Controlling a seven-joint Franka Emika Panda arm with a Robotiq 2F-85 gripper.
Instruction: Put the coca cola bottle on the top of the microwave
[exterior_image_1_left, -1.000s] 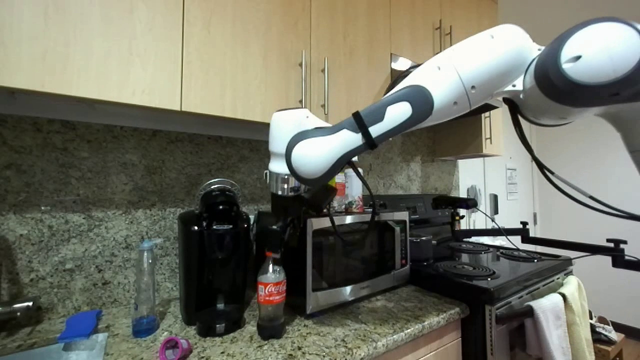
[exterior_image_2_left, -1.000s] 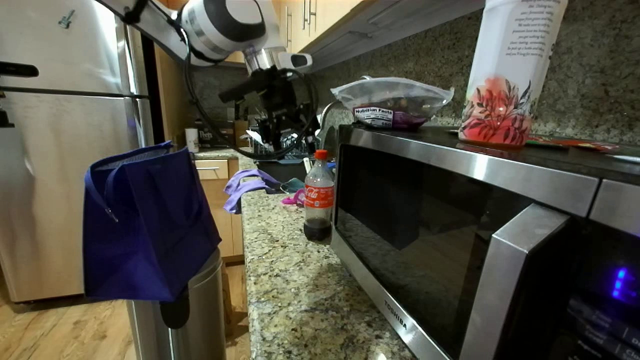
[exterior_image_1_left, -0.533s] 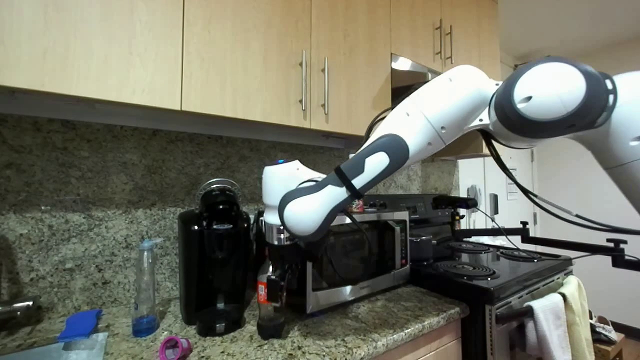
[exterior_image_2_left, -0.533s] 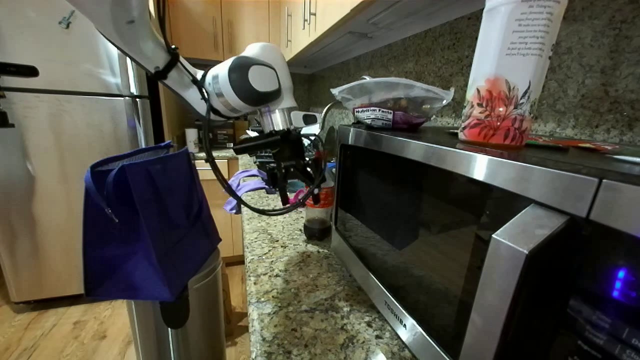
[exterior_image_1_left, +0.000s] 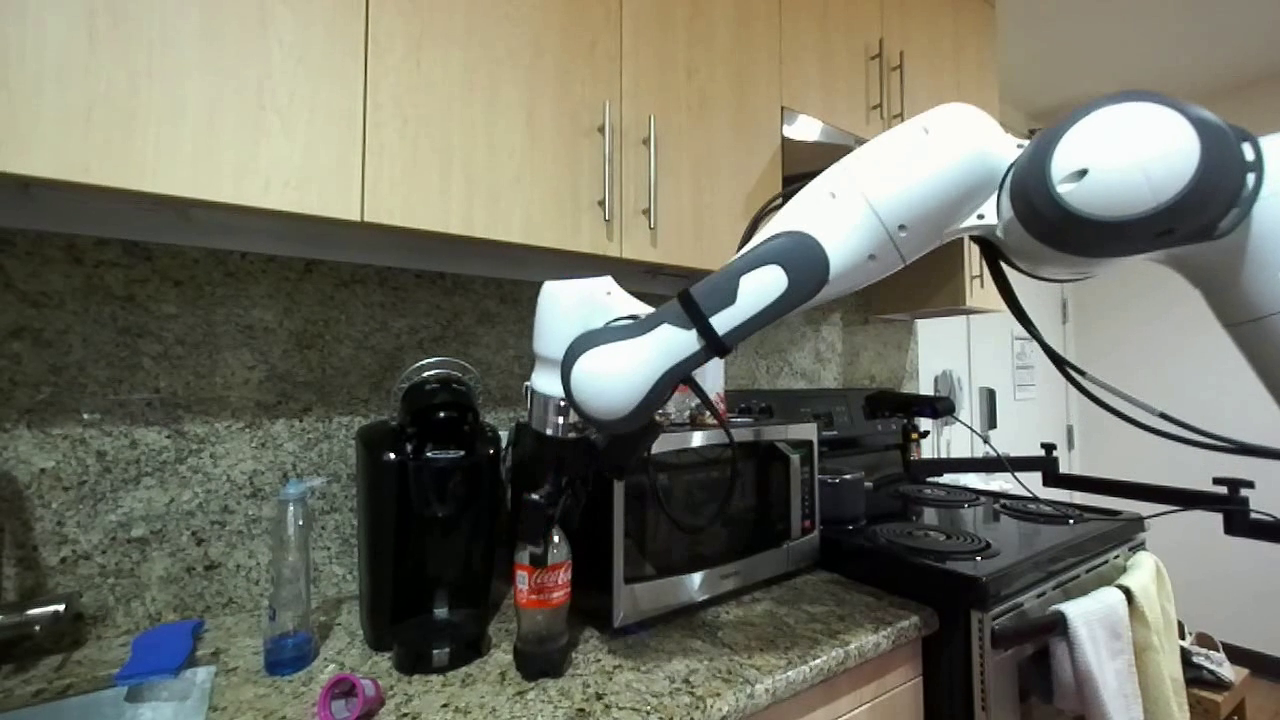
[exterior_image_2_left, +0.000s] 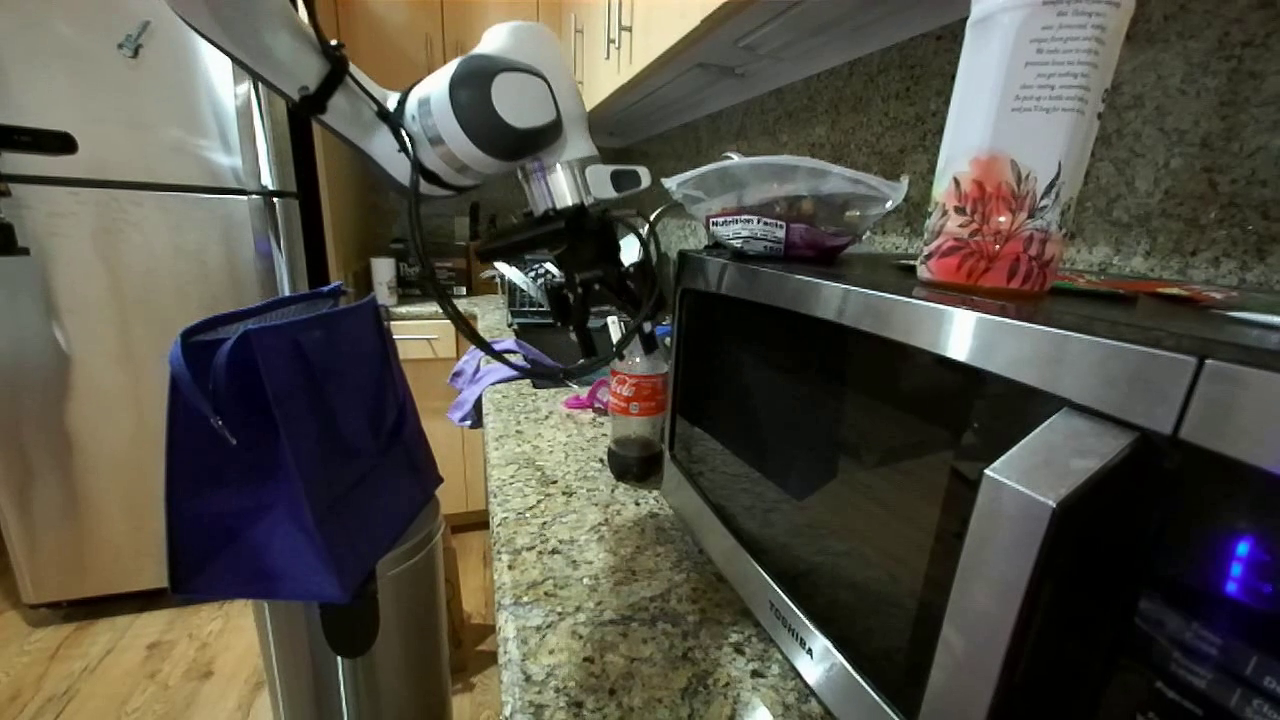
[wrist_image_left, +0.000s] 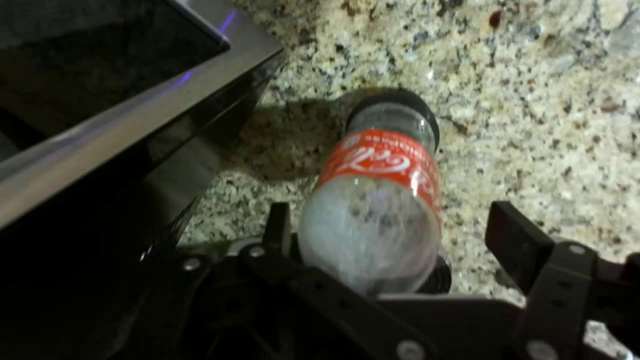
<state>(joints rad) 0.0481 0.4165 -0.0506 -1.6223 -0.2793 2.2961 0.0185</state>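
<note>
The coca cola bottle (exterior_image_1_left: 543, 585) stands upright on the granite counter beside the near end of the microwave (exterior_image_1_left: 715, 510). In an exterior view the bottle (exterior_image_2_left: 638, 395) and the microwave (exterior_image_2_left: 850, 430) show side by side. My gripper (exterior_image_2_left: 614, 338) points down at the bottle's upper part, and the red cap is hidden behind it. In the wrist view my gripper (wrist_image_left: 389, 225) is open, with the bottle (wrist_image_left: 380, 160) between its fingers. One finger is close to the bottle; a wide gap separates the other from it. The microwave's corner (wrist_image_left: 220, 50) is near at the left.
A black coffee maker (exterior_image_1_left: 430, 540), a clear bluish bottle (exterior_image_1_left: 290, 580) and a pink cup (exterior_image_1_left: 350, 695) stand near the bottle. A plastic bag (exterior_image_2_left: 785, 205) and a white flowered bottle (exterior_image_2_left: 1020, 150) sit on the microwave. Cabinets (exterior_image_1_left: 490, 110) hang above.
My gripper first went down from above the bottle to about label height, then came back up to the bottle's upper part. The bottle has stayed in place.
</note>
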